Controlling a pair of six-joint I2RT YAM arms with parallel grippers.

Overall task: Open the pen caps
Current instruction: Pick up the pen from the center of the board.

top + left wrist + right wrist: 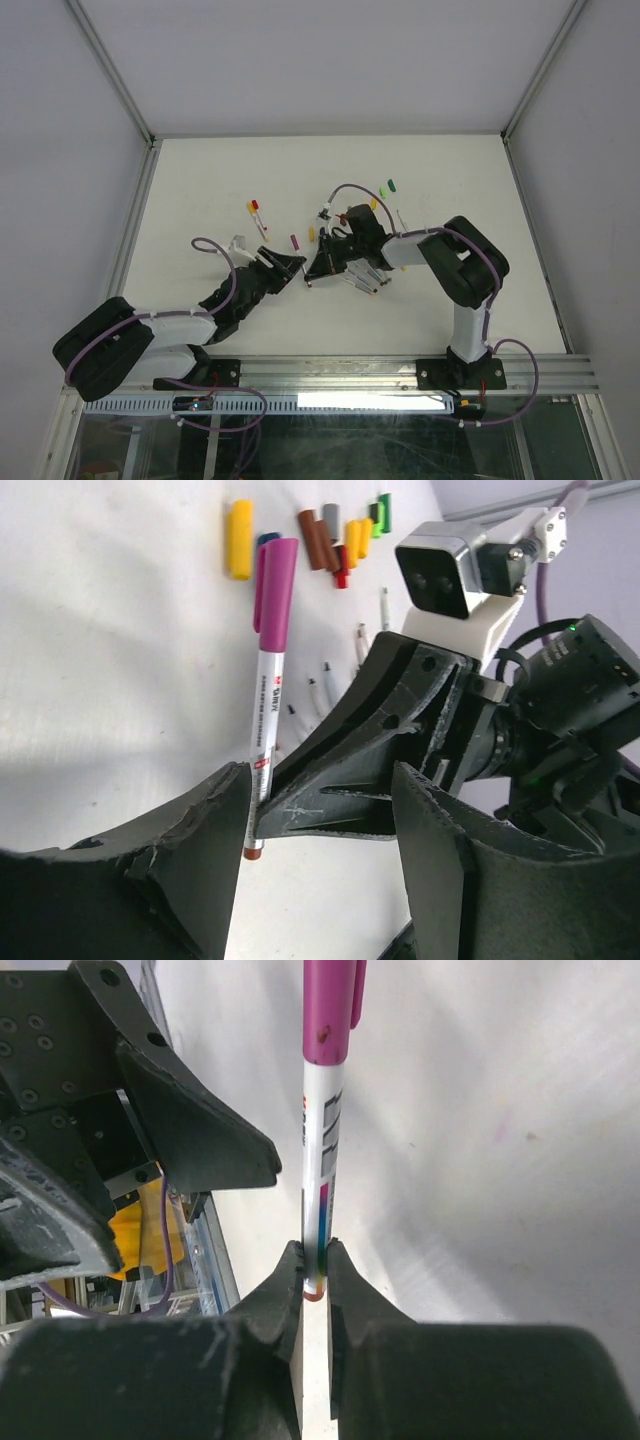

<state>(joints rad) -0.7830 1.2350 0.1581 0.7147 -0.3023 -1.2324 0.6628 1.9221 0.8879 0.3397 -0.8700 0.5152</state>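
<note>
My right gripper (316, 1257) is shut on the bottom end of a white pen barrel (322, 1160) that still wears its magenta cap (328, 1005). In the left wrist view the same pen (265, 710) and its magenta cap (273, 580) stand just inside my left gripper's (322, 790) left finger (200, 830). The left jaws are open, and the right gripper's fingers (370, 740) reach in between them. In the top view both grippers meet at mid-table, the left gripper (290, 264) beside the right gripper (314, 272). Loose pen caps, yellow (238, 538), brown (315, 540) and green (383, 512), lie beyond.
Several uncapped pen barrels (366, 280) lie under the right arm and show in the left wrist view (325, 685). More loose caps lie scattered on the table: red and yellow (254, 208), green (390, 186). A metal rail (400, 368) runs along the near edge. White walls enclose the table.
</note>
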